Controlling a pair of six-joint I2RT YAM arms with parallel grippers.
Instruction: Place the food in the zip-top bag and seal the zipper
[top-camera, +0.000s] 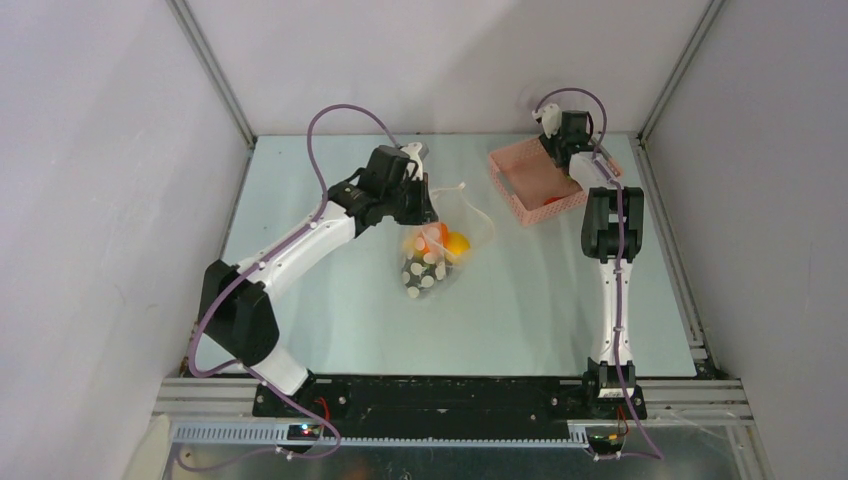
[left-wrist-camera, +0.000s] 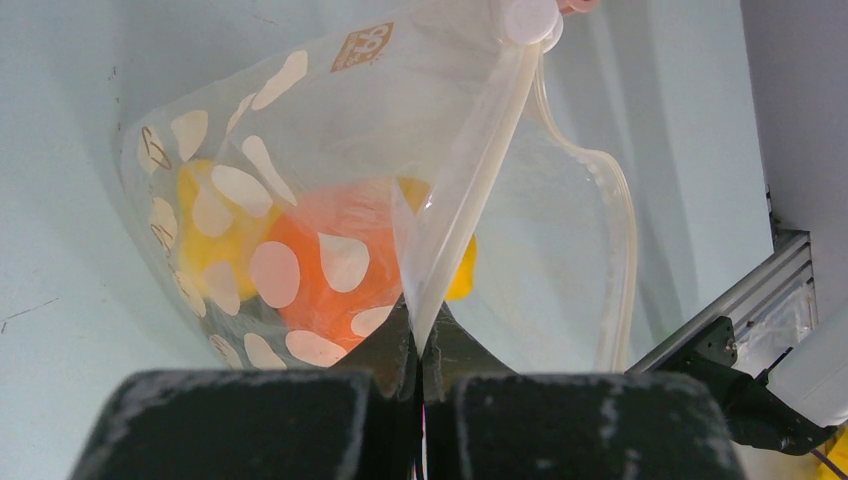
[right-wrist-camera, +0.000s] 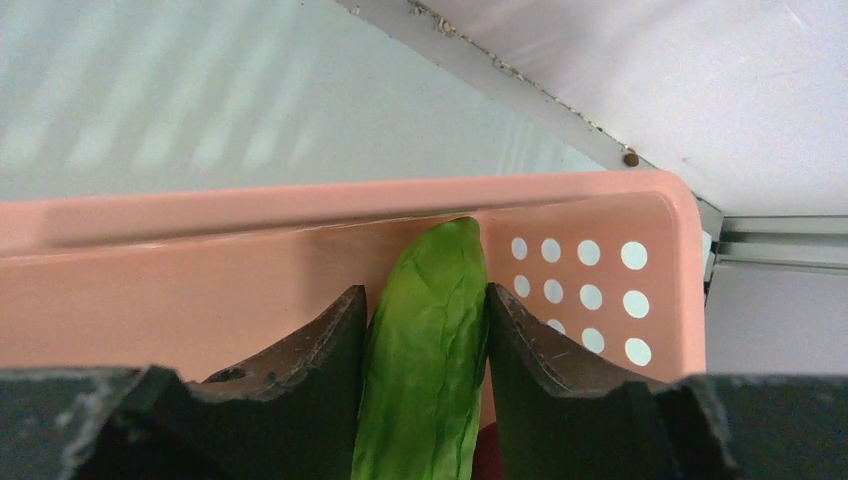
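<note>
The clear dotted zip-top bag (top-camera: 432, 255) lies mid-table with its mouth held up and open. Orange and yellow food (top-camera: 444, 240) sits inside it; in the left wrist view the orange piece (left-wrist-camera: 325, 265) and a yellow piece (left-wrist-camera: 205, 230) show through the film. My left gripper (left-wrist-camera: 421, 340) is shut on the bag's whitish zipper strip (left-wrist-camera: 470, 190) at the mouth edge. My right gripper (right-wrist-camera: 425, 320) is over the pink basket (right-wrist-camera: 300, 215) at the back right and is shut on a green leafy vegetable (right-wrist-camera: 430, 350). A dark red piece is partly hidden below it.
The pink lattice basket (top-camera: 535, 180) stands at the back right near the rear wall. Metal frame rails run along the table's sides (top-camera: 690, 310) and near edge. The right arm (top-camera: 610, 240) stretches up the right side of the table.
</note>
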